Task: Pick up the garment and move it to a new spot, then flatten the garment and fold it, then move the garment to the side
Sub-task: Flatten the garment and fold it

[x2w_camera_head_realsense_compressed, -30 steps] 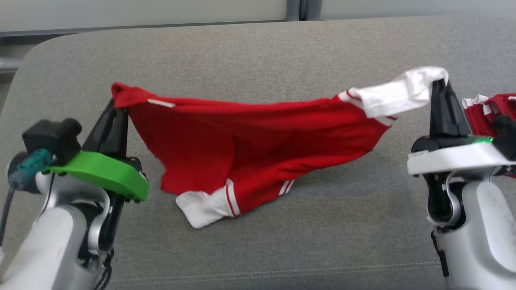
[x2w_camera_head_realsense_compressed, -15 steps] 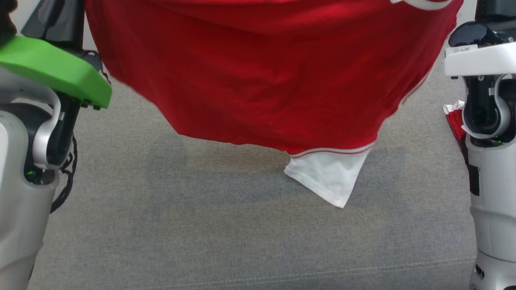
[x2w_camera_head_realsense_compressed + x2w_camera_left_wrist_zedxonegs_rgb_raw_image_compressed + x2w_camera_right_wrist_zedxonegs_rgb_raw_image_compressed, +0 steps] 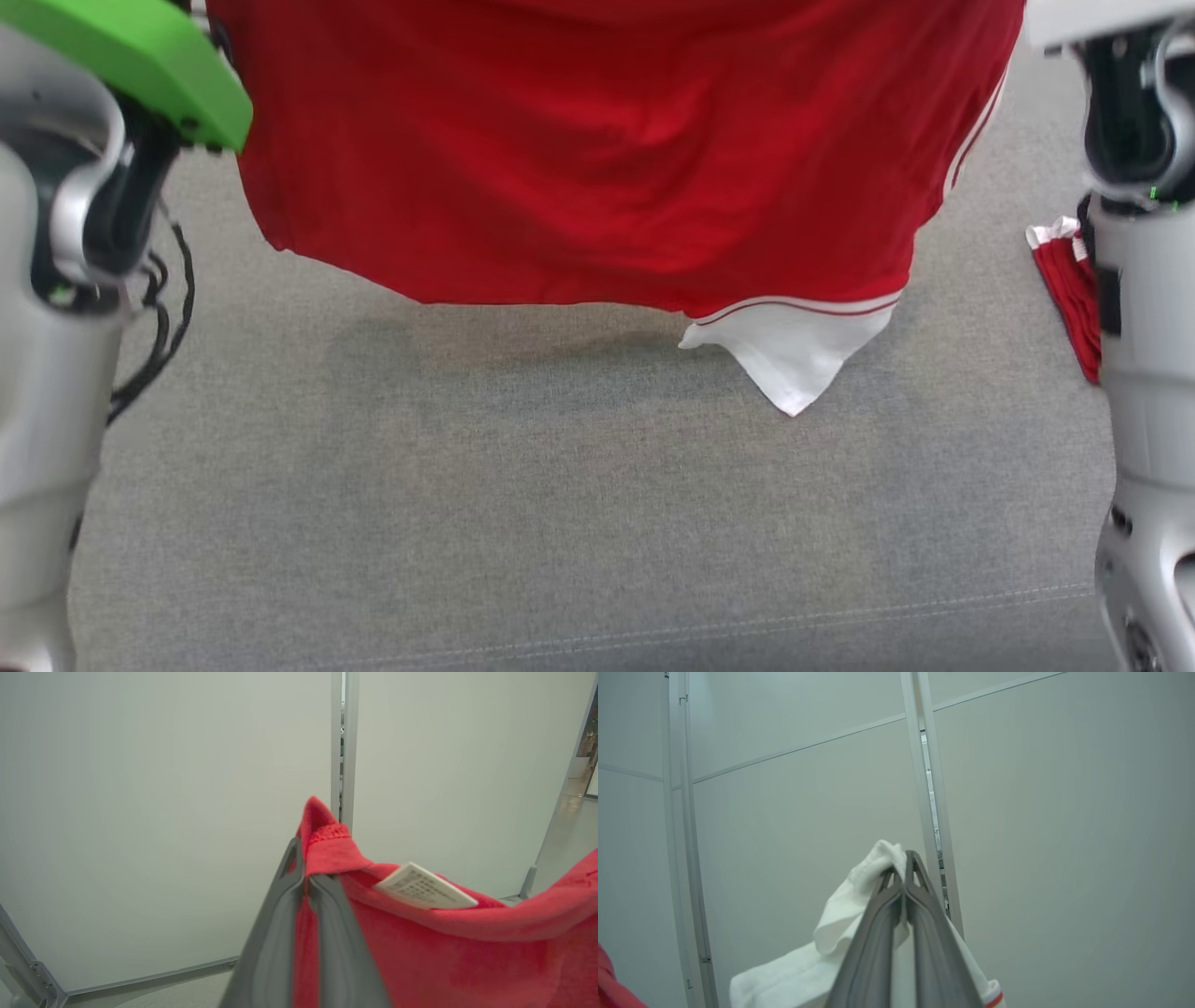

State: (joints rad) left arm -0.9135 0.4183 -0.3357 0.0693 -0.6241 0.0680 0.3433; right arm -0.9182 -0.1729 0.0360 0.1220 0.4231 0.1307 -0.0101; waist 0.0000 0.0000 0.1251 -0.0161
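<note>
One limp red garment (image 3: 607, 168), grey woven surface (image 3: 560, 523)

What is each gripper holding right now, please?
Left gripper: closed on an edge of the red garment.
Right gripper: closed on its white sleeve.

Head view: set high, facing steeply down onto the grey woven upholstered surface (image 3: 560, 523), close to the hanging red jersey garment with white sleeves (image 3: 607, 168).
Left wrist view: sights along the left gripper (image 3: 304, 877), outward at pale flat wall panels (image 3: 140, 812).
Right wrist view: along the right gripper (image 3: 903, 868), at similar panels.
All 3 views share the garment at close range.
</note>
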